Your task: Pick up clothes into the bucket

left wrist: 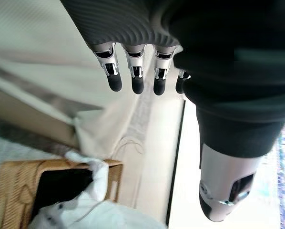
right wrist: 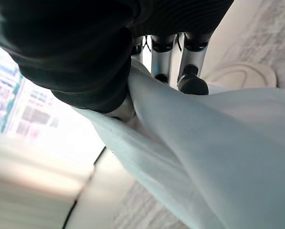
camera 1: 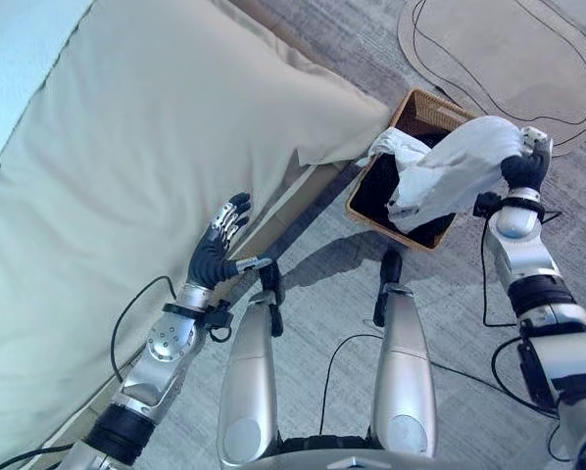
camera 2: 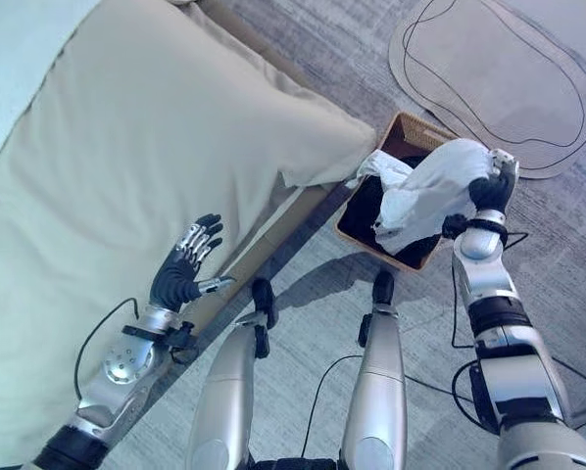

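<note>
Nearest me, my left robot hand (camera 1: 218, 250) hangs with its fingers straight and relaxed, holding nothing, on the bed side of the basket and well apart from it, just over the edge of the beige duvet (camera 1: 126, 166) that covers the bed.

Farther out, my right robot hand (camera 1: 524, 166) has its fingers and thumb curled round a fold of a white garment (camera 1: 450, 171); my right wrist view shows the ribbed white cloth pinched between thumb and fingers (right wrist: 192, 78). The garment hangs from that grip above the woven basket (camera 1: 415, 108), which stands on the grey carpet with its dark lining open to the top. Most of the cloth is over the opening, with its lower edge dipping inside. 1 more white piece (camera 1: 396, 147) lies at the basket's bed-side corner, partly over the rim.

Beyond the basket lies a beige rug (camera 1: 509, 59) with a dark cable lying across it.

The risk I judge from here: my hand sits just beyond the basket's far side, so if I let go now the trailing cloth could drape over the rim and slide out onto the carpet. A fold might also snag on my fingertips and come back up with the hand.
</note>
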